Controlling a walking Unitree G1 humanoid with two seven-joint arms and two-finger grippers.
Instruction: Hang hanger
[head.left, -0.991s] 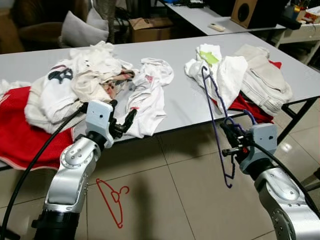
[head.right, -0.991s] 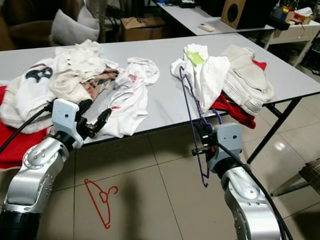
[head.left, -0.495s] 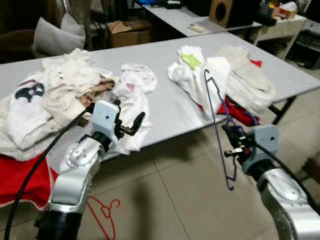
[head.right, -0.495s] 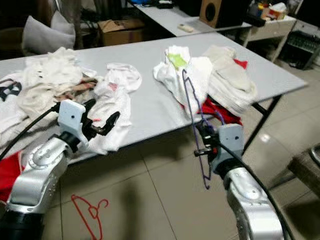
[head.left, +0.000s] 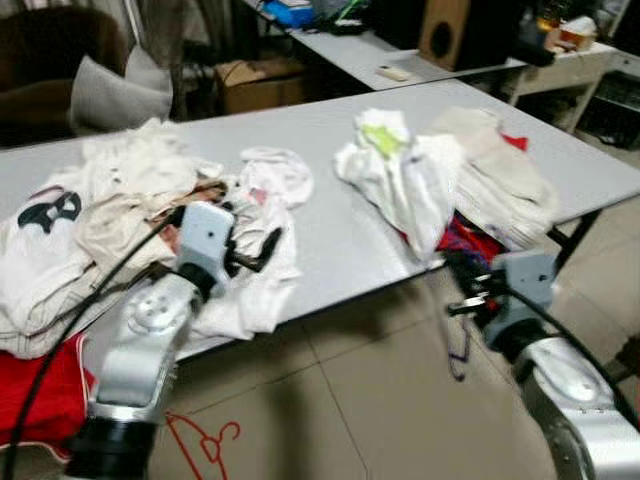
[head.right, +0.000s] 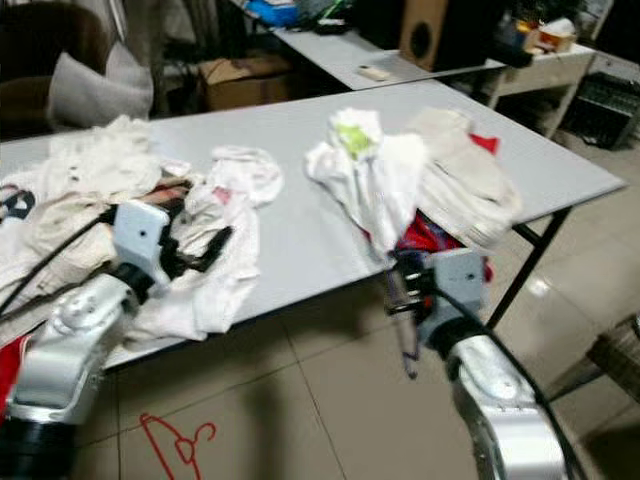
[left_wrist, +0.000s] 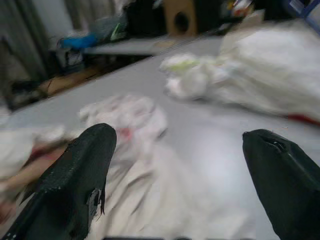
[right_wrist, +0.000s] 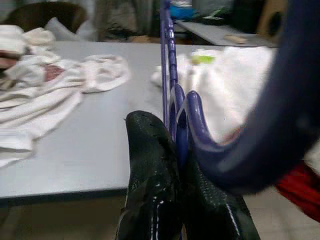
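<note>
R gripper (right_wrist: 175, 165) clamps purple hanger (right_wrist: 172, 75); L gripper (left_wrist: 185, 175) agape.

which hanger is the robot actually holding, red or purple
The purple hanger, pinched in the right gripper. The red hanger lies loose on the floor.

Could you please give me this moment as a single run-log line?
right gripper: shut on purple hanger | left gripper: open over clothes | table: clothes piles | floor: red hanger
</note>
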